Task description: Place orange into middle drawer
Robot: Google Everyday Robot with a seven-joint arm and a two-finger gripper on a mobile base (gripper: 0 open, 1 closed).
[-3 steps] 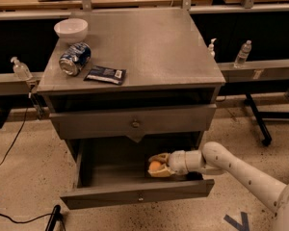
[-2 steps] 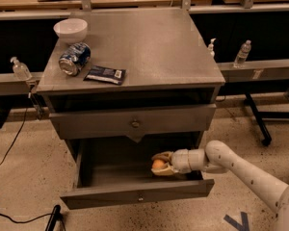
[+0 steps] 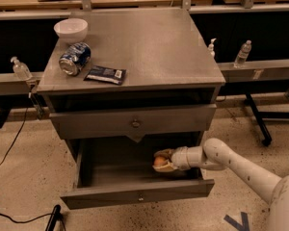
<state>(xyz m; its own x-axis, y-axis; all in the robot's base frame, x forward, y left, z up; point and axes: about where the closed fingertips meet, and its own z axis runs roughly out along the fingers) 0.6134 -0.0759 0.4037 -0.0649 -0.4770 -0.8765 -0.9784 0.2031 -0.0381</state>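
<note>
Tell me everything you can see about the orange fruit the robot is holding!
The small round orange fruit looks smooth and whole. The gripper, reaching in from the right, holds it between two pale fingers, which hide part of it. It is inside the open wide grey metal drawer, near the right side, low over the floor; I cannot tell whether it touches the floor.

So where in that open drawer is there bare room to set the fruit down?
The open drawer has bare floor from its left wall across to the pincer, which grips the orange inside the right half. On the cabinet top, the bowl, can and packet crowd the left; the right side is bare.
</note>
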